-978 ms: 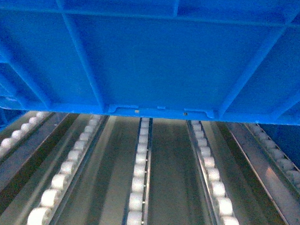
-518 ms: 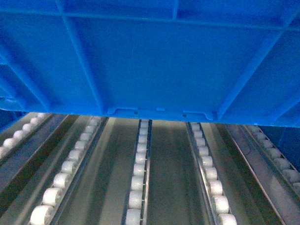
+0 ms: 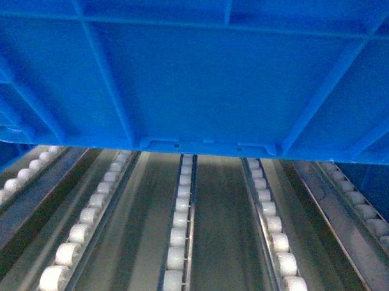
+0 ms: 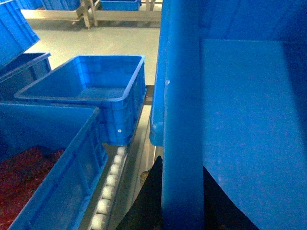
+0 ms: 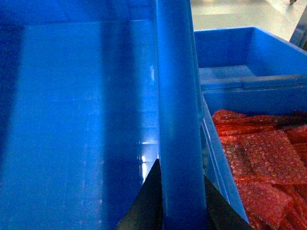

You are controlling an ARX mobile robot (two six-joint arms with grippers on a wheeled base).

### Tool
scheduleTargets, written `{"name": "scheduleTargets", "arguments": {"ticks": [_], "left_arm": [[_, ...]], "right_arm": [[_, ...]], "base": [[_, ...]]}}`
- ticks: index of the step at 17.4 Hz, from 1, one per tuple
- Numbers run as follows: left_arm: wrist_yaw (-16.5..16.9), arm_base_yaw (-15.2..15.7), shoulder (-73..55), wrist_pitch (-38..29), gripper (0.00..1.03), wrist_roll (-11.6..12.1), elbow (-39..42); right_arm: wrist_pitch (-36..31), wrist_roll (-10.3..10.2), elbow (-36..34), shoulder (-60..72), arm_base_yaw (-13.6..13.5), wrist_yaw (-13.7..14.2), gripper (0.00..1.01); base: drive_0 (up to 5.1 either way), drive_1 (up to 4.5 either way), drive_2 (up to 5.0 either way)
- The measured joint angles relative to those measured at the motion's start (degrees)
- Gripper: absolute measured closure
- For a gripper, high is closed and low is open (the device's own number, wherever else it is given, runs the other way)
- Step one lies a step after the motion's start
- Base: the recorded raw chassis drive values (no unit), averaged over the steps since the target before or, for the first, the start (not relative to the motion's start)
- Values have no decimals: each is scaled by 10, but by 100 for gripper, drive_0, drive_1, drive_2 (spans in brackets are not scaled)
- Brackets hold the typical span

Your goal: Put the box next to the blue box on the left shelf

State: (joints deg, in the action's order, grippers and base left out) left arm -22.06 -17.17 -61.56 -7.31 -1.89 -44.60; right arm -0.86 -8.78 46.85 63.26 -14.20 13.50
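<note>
The ribbed blue crate (image 3: 197,75) hung above the rack's roller tracks (image 3: 178,234). Left gripper (image 4: 181,201) and right gripper (image 5: 181,201) each clamped a side rim. An empty blue crate (image 4: 91,88) sat further back on the left.

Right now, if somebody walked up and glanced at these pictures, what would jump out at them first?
The big blue box fills the top of the head view, its ribbed wall held above the shelf with its rows of white rollers. Both wrist views show a dark gripper clamped over the box's thick rim, left and right. Beside it sit blue crates holding red packets, and an empty crate further back on the left.
</note>
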Motion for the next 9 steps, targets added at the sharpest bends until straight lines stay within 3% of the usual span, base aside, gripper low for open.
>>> {"name": "scheduleTargets", "arguments": {"ticks": [9], "left_arm": [[0, 0, 0, 0, 94, 0, 0]], "right_arm": [[0, 0, 0, 0, 0, 0, 92]], "base": [[4, 431, -424]]}}
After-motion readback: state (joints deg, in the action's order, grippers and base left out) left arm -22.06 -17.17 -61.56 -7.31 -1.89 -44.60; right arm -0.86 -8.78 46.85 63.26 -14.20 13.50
